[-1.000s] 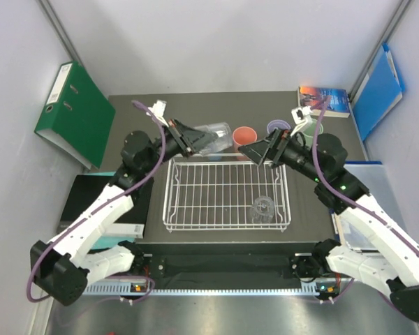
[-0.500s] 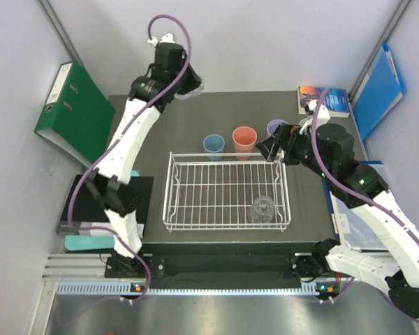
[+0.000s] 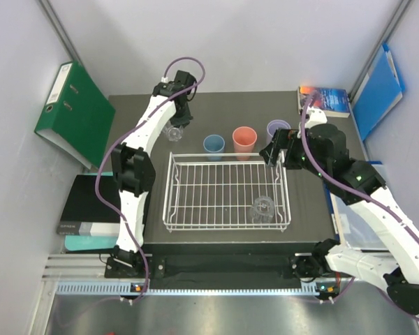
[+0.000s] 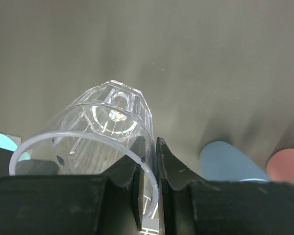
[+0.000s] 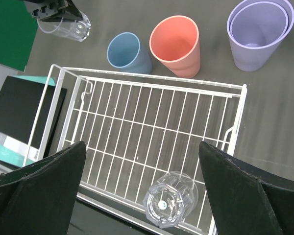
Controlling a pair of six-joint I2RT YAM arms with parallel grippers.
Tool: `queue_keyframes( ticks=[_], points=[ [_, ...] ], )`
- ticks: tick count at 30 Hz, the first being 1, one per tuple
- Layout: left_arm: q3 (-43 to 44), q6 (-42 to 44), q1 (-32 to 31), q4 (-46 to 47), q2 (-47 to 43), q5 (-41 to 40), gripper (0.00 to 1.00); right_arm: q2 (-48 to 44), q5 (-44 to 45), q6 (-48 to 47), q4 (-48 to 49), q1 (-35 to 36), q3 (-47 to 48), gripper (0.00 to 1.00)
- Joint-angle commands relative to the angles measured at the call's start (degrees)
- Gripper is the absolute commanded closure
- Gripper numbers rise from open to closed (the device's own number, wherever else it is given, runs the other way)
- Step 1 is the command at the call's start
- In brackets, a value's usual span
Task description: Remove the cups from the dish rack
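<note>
My left gripper (image 3: 174,128) is shut on the rim of a clear faceted glass (image 3: 172,133), held tilted low over the dark table behind the white wire dish rack's (image 3: 169,197) back-left corner. In the left wrist view my left gripper (image 4: 149,142) pinches the glass (image 4: 108,112) wall. A second clear glass (image 3: 263,209) lies in the rack's front right. Blue (image 3: 213,145), salmon (image 3: 244,139) and lilac (image 3: 277,129) cups stand behind the rack. My right gripper (image 3: 272,153) is open and empty above the rack's back-right corner; its view (image 5: 139,147) shows the rack (image 5: 152,84) and that glass (image 5: 170,205).
A green binder (image 3: 73,112) leans on the left wall. A black notebook (image 3: 91,202) lies left of the rack. A book (image 3: 325,100) and a blue folder (image 3: 377,91) are at the back right. Walls close the back and sides.
My left arm carried the clear glass from the rack's back edge up and back, then down to the table left of the blue cup. My right gripper shifted slightly.
</note>
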Motion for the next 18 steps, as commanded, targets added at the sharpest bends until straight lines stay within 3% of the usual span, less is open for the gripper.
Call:
queue_keyframes(
  ticks=[1,11,18],
  points=[
    [-1.51,0.21,-0.36,2.1,-2.96,0.82,1.0,0.68,0.93,-0.72,0.38,0.13,0.28,0.04],
    [-21.0,-3.57,-1.06,8.5,-9.9,6.97,1.0,-0.02,1.1,-0.81,1.17,-0.05,-3.15,0.05],
    [-25.6,-3.83,-1.06,12.65,-11.92,9.09,1.0,0.5,0.22,-0.98,2.05,0.04,-4.47,0.05]
  ],
)
